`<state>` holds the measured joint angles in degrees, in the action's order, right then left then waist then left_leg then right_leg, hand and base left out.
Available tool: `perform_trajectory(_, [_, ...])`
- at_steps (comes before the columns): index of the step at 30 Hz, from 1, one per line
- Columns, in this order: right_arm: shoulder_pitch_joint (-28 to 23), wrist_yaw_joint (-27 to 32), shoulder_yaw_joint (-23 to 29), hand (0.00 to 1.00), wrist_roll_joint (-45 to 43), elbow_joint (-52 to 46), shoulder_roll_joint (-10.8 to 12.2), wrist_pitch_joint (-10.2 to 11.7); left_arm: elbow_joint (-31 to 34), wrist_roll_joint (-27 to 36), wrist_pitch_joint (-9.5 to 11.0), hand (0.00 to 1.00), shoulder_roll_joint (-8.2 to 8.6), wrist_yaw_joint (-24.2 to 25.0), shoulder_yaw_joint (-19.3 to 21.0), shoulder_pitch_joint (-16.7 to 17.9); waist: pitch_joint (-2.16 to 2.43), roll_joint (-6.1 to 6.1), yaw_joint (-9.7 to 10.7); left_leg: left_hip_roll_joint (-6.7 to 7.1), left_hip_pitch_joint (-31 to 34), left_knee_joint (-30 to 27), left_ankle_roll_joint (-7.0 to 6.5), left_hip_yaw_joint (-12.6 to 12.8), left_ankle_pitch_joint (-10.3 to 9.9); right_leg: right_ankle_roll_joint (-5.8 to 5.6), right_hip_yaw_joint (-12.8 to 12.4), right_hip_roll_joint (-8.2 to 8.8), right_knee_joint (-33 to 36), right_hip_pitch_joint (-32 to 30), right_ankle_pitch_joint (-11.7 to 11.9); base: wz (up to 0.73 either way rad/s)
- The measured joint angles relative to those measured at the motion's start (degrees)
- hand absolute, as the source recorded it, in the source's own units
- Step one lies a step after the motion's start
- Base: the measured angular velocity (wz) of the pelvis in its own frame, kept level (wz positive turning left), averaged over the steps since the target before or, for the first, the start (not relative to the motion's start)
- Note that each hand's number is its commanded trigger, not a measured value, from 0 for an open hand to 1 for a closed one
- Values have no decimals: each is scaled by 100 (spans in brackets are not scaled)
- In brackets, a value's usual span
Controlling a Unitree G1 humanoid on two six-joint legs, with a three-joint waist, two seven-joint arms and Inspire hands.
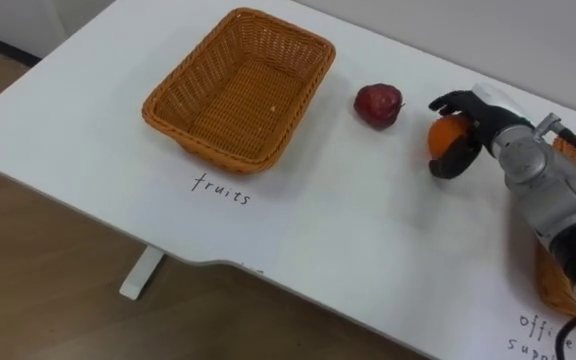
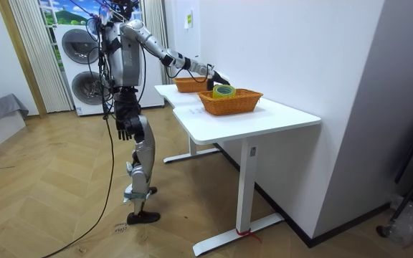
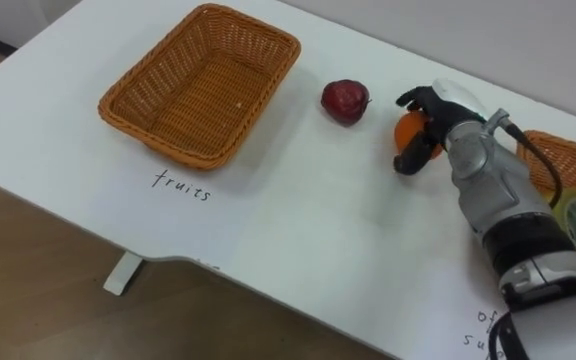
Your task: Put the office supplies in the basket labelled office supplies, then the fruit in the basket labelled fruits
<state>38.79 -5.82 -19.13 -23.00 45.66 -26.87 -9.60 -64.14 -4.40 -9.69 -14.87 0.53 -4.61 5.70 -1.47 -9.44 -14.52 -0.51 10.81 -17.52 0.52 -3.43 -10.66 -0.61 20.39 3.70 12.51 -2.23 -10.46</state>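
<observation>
Presently, nearest the robot, at the right edge of the frame: a wicker basket (image 3: 568, 165) holding a roll of tape (image 2: 223, 92), so the office side. White surface (image 1: 348, 230) is bare along its near edge. Left hand (image 2: 124, 131) hangs by the robot's hip in the room view, open.

Mid-frame, right of centre: right hand (image 1: 480, 128) is closing round the orange (image 1: 447, 134), dark fingers above and below it. Whether the orange has left the surface, cannot tell. To its left and apart from it, the apple (image 1: 378, 104) lies free.

Farther, upper left of the frame: second basket (image 1: 240, 95), empty. By judgement, this is the one for fruit.

Step in hand, as I read it: carry the orange across to the empty basket. To do it well:
- Firm the clasp before lifting, since round fruit slips from a shallow hold.
- Raise it enough to pass over the apple and the basket's rim.
- Lower it well inside before letting go, rather than dropping it from height.

Count: baskets, two; orange, one; apple, one; tape, one roll. Fruit in its basket: none yet.
</observation>
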Motion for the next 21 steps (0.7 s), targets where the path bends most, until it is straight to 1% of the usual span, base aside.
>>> perform_trajectory(6, [1, -150, -3, 100, -8, 0, 0, -46, -2, 1, 9, 0, -15, 41, 2, -75, 6, -17, -8, 1, -9, 4, 0, 6, 1, 0, -14, 1, 1, 0, 0, 0])
perform_trajectory(14, [-3, -359, -21, 100, -10, 0, 1, -64, -2, 1, 11, 0, -19, 135, 5, -80, 3, -45, -8, 0, -5, 1, 0, 6, 1, 0, -12, 1, 1, 0, 0, 0])
perform_trajectory(21, [-3, -441, -48, 100, -28, -1, 1, -175, -2, -8, 11, 0, -21, 187, 24, -85, 7, -51, -8, 0, 0, 3, 0, 8, 1, 0, -12, 2, 1, -7, 0, 0])
